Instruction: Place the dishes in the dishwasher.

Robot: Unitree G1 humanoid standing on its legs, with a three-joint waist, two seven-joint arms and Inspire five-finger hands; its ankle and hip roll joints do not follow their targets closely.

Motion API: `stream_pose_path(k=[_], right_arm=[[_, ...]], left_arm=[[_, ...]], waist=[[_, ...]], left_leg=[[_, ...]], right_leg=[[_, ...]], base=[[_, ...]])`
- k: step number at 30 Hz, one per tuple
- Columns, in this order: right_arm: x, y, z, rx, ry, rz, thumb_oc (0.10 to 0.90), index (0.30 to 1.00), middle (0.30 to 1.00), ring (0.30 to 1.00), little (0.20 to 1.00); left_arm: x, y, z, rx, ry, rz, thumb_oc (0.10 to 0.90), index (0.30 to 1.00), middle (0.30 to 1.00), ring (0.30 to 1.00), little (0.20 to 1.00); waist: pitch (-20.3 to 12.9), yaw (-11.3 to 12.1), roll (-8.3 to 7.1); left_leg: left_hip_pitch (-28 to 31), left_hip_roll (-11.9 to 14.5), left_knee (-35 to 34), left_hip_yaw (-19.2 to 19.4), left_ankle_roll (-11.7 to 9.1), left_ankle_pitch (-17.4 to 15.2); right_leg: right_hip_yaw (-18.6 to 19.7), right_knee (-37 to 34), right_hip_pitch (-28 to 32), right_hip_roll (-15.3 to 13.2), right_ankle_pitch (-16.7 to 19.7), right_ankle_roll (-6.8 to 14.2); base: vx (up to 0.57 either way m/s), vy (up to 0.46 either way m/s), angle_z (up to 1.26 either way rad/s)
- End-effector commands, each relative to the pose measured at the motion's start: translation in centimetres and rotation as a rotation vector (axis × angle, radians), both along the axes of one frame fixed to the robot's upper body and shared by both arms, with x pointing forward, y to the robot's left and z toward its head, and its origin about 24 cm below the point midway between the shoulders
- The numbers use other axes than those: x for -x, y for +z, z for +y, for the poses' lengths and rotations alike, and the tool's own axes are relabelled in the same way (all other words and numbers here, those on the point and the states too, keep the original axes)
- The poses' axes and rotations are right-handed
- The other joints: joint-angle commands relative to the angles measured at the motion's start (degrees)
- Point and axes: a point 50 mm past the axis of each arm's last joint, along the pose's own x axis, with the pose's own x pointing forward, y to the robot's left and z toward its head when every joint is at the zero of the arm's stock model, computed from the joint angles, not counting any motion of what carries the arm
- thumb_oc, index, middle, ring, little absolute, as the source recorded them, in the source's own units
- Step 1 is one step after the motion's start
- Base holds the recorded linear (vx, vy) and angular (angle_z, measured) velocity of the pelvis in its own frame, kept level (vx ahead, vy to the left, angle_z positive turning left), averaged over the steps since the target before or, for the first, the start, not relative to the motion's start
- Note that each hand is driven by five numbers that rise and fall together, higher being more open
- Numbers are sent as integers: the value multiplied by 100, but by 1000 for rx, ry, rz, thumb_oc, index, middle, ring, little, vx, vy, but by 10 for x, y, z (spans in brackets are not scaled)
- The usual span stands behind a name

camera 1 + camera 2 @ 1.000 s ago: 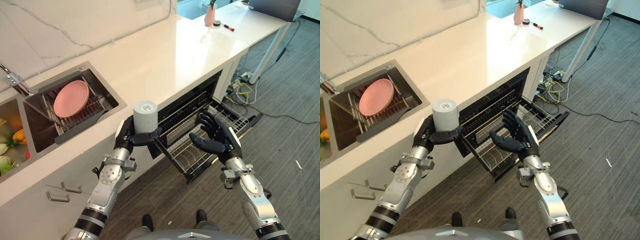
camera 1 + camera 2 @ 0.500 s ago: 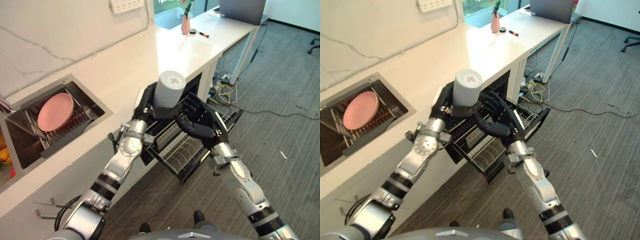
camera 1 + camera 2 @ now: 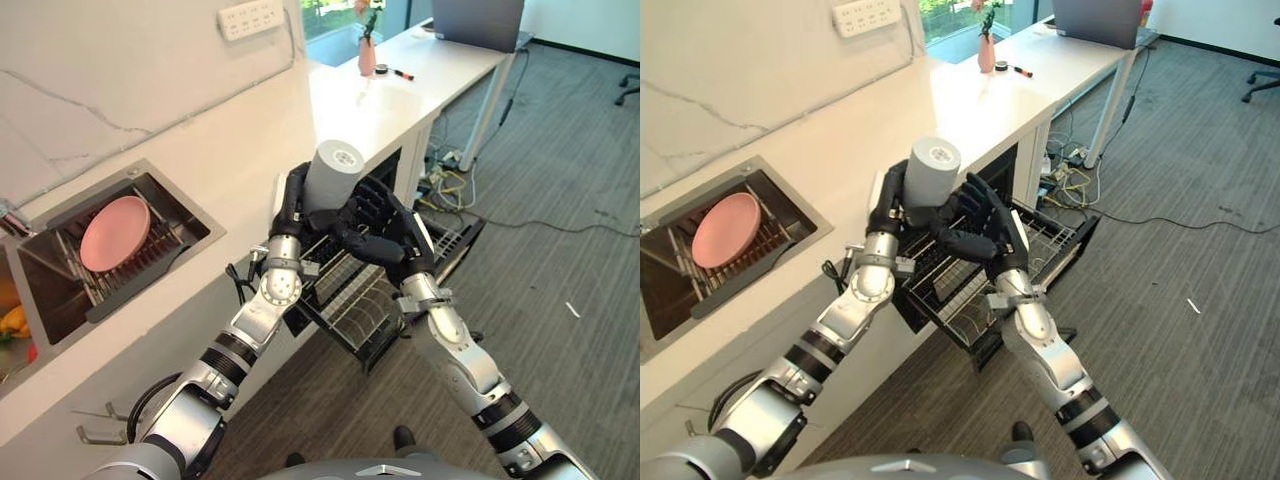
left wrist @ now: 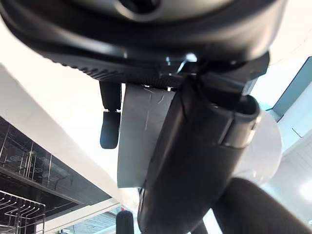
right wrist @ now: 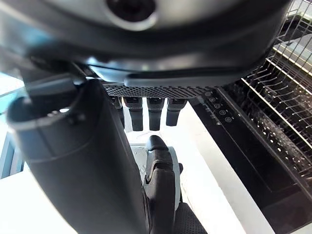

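Cup [image 3: 331, 178] upside down, gripped by left hand [image 3: 292, 205] above open dishwasher rack [image 3: 366, 300]. Right hand [image 3: 385, 235] cups its other side, fingers loosely curled.

Head stereo pair: both eyes are looking down from above, slightly offset sideways, sharing the white tabletop [image 3: 250, 120], sink [image 3: 110, 245] and open dishwasher rack [image 3: 970, 290]. Left wrist camera: sitting very close behind the left robot hand [image 4: 195, 161], looking along it past a grey cup [image 4: 139, 131]. Right wrist camera: equally close behind the right robot hand [image 5: 97, 165], also taking in the rack.
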Motion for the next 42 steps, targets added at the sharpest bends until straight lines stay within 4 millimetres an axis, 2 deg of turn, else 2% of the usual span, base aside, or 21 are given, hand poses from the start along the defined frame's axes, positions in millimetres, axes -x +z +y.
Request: stream_pose_path(k=[1, 9, 15, 18, 20, 25, 34, 35, 36, 42], right_arm=[[-12, 66, 29, -135, 22, -296, 800, 900, 900, 900, 900], [-14, 73, 39, -211, 36, -295, 800, 900, 900, 900, 900], [-18, 69, 43, -222, -11, -257, 800, 900, 900, 900, 900], [-22, 65, 50, -230, -7, -227, 800, 900, 900, 900, 900], [-25, 62, 56, -254, -10, -190, 800, 900, 900, 900, 900], [-30, 57, 65, -274, -18, -139, 800, 900, 900, 900, 900], [-41, 53, 64, -264, -68, -112, 800, 900, 900, 900, 900], [-42, 53, 63, -266, -70, -114, 510, 465, 465, 465, 465], [-43, 54, 63, -273, -72, -113, 400, 300, 300, 300, 300], [-46, 60, 61, -268, -93, -150, 400, 300, 300, 300, 300]], left_arm=[[-11, 38, -32, -51, -42, -215, 400, 300, 300, 300, 300], [1, 29, -47, -40, -104, -197, 400, 300, 300, 300, 300], [0, 34, -54, -69, -98, -226, 400, 300, 300, 300, 300], [-3, 45, -60, -130, -65, -313, 400, 300, 300, 300, 300], [-5, 44, -61, -144, -43, -324, 400, 300, 300, 300, 300], [2, 42, -71, -97, -75, -316, 400, 300, 300, 300, 300], [7, 43, -77, 1, -127, -277, 400, 300, 300, 300, 300], [7, 42, -77, 7, -130, -271, 400, 300, 300, 300, 300], [8, 42, -77, 15, -135, -269, 400, 300, 300, 300, 300], [11, 50, -81, 44, -176, -291, 400, 300, 300, 300, 300]], waist=[[-344, 175, -239], [-329, 298, -268], [-320, 321, -269], [-323, 317, -269], [-324, 306, -272], [-338, 345, -285], [-351, 441, -308], [-351, 448, -313], [-352, 456, -314], [-345, 488, -323]], left_leg=[[349, 55, 30, -393, -70, -416], [291, 17, 30, -486, -62, -412], [251, 3, 30, -538, -53, -413], [237, -1, 30, -570, -60, -414], [236, -3, 30, -578, -59, -417], [253, -12, 30, -607, -48, -434], [247, -18, 30, -678, -42, -442], [247, -15, 30, -682, -43, -444], [249, -14, 30, -681, -44, -447], [240, -3, 30, -706, -44, -436]], right_leg=[[-397, 69, 2, -227, 64, 234], [-497, 69, 32, -278, 75, 235], [-533, 69, 21, -295, 74, 242], [-546, 69, 14, -295, 70, 240], [-556, 69, 18, -298, 70, 246], [-577, 69, 47, -313, 66, 248], [-641, 69, 56, -323, 28, 254], [-647, 69, 58, -323, 22, 254], [-651, 69, 60, -322, 18, 256], [-684, 69, 53, -319, -3, 263]], base=[[-3, 4, 7], [2, 4, 6], [4, 4, 2], [0, 6, 2], [5, 6, 3], [14, 9, 9], [0, 0, 0], [16, 7, 4], [17, 6, 4], [5, 2, 5]])
